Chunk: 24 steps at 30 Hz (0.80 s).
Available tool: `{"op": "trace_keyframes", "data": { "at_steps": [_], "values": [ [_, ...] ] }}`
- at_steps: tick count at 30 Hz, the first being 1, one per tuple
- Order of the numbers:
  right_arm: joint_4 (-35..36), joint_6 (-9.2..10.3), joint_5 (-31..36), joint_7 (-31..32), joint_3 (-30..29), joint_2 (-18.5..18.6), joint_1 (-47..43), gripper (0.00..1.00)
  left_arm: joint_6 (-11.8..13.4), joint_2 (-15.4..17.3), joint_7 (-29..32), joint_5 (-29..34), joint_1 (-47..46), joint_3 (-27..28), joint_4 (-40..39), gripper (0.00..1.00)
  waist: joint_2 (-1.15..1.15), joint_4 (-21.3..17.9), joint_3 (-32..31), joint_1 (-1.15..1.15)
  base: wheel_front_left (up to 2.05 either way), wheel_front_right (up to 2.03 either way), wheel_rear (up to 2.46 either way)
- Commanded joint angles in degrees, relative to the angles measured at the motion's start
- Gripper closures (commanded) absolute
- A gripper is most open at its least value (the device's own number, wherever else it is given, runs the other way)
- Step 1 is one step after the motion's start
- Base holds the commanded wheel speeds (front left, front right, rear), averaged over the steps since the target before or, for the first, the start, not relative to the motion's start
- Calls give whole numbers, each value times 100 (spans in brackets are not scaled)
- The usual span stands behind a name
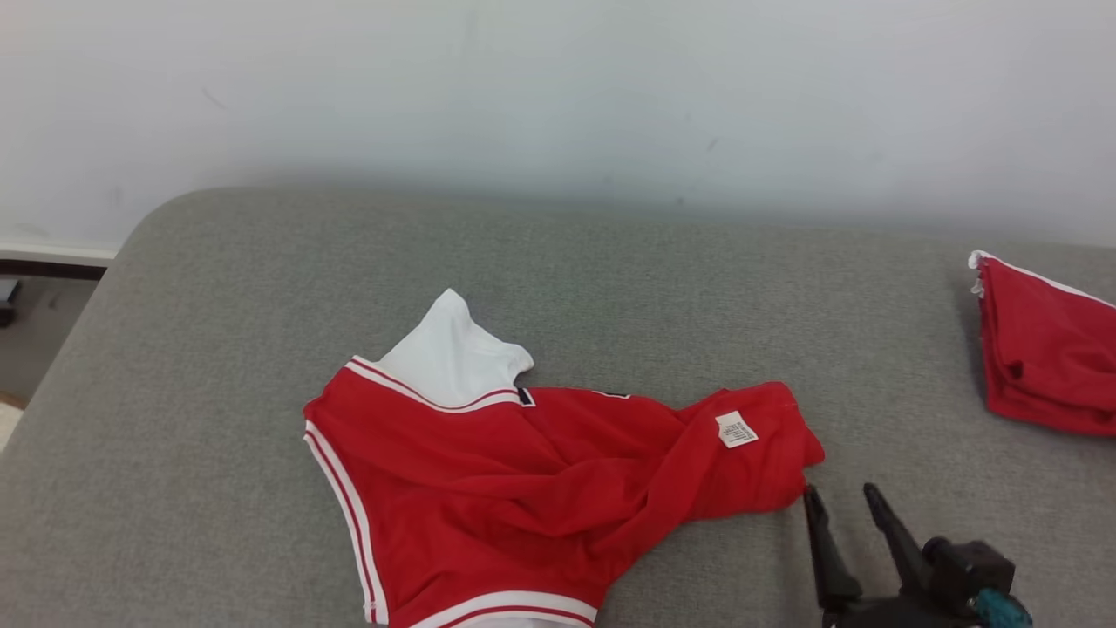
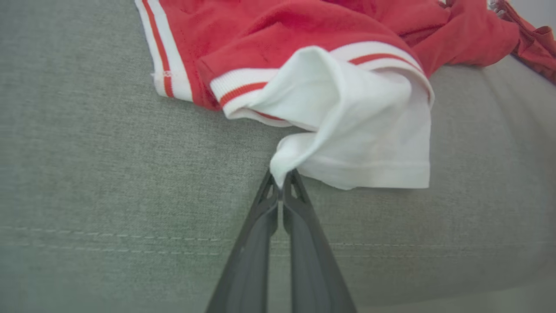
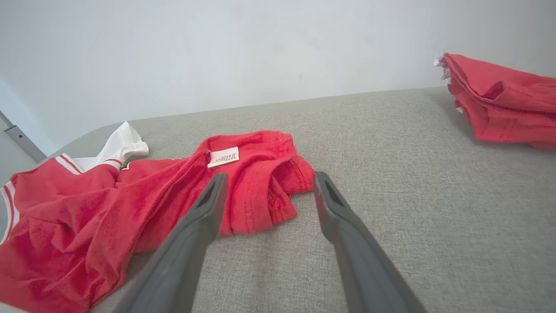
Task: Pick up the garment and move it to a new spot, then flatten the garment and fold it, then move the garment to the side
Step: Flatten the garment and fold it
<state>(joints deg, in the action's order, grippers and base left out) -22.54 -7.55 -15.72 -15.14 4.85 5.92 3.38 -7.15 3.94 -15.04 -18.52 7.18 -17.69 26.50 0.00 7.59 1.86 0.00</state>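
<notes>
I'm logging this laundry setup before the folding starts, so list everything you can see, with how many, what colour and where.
garment: one, red with white striped trim, crumpled in the middle of the surface
white sleeves: two, white, one at the garment's far side, one at its near edge
label: one, white, on the garment's right end
folded red stack: one, red with a white edge, far right of the surface, apart from the garment; number of pieces unclear
padded surface: one, grey fabric, under everything
wall: one, white, behind the surface
left gripper: one, dark, shut on a corner of the near sleeve
right gripper: one, dark, open, just beside the garment's right end
</notes>
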Motion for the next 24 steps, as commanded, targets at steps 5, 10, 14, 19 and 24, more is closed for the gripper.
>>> {"op": "trace_keyframes", "data": {
  "at_steps": [5,10,14,19,24],
  "values": [
    [-749,12,-200,-3,-65,189,749,0,-30,-96,-12,-67,308,-132,-121,100,0,268,170,0,0,0,0],
    [-1813,12,-390,0,145,427,1686,0,-35,-96,-11,-121,33,-187,-154,100,0,440,328,0,0,0,0],
    [-2639,12,-493,48,400,572,2282,0,-26,-94,-11,-150,-171,-236,-115,100,0,560,430,0,0,0,0],
    [-3465,12,-676,131,609,641,2737,2,-27,-73,-12,-173,-313,-312,-93,100,0,699,465,0,0,0,0],
    [-3799,12,-801,35,761,660,2901,100,-27,-83,-12,-226,-311,-293,-124,100,0,748,401,0,0,0,0]
  ]
}}
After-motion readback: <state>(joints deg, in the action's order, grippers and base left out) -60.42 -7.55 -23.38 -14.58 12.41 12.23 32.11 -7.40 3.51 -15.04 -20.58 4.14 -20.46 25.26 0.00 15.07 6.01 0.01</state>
